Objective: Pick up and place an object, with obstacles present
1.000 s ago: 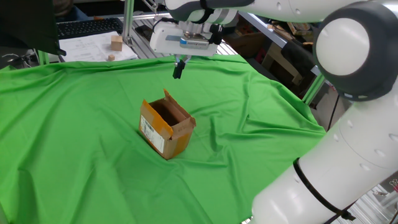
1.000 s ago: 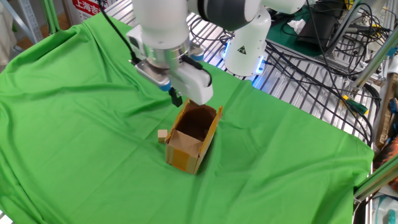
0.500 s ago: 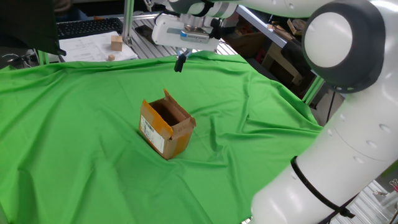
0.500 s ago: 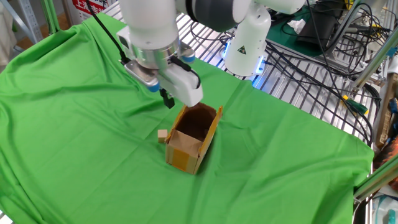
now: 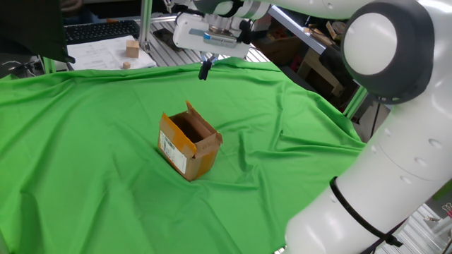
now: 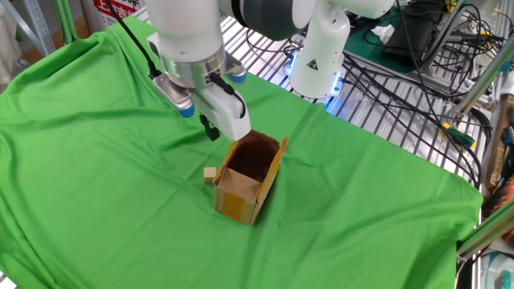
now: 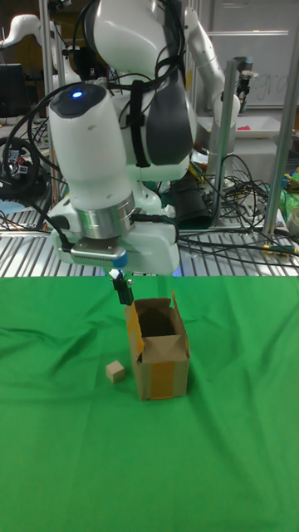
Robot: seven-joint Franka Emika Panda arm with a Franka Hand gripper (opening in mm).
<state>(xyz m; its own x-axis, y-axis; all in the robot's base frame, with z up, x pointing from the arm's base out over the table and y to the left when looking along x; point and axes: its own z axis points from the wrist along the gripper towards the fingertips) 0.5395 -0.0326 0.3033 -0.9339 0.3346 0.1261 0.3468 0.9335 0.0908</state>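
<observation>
The small tan cube point(image 6: 210, 175) lies on the green cloth point(image 6: 96, 160), touching or nearly touching the left side of the brown cardboard box point(image 6: 248, 178); it also shows as the cube point(image 7: 115, 371) left of the box point(image 7: 158, 348). In one fixed view the box point(image 5: 189, 144) hides the cube. My gripper point(image 6: 211, 131) hangs above the cloth behind the box and the cube, clear of both. Its fingers look pressed together with nothing between them. The gripper point(image 5: 205, 71) is near the cloth's far edge, and the gripper point(image 7: 124, 295) is well above and behind the box's flaps.
The box's flaps stand upright, its white label point(image 5: 168, 146) facing front left. A larger wooden block point(image 5: 132, 48) and a smaller one point(image 5: 126, 65) sit on papers beyond the cloth. The robot base point(image 6: 317, 64), cables and a metal rack lie behind.
The gripper has drawn back slightly from the box toward the cloth's far edge, staying shut; most of the move came in the first half second. Box and cube have not moved.
</observation>
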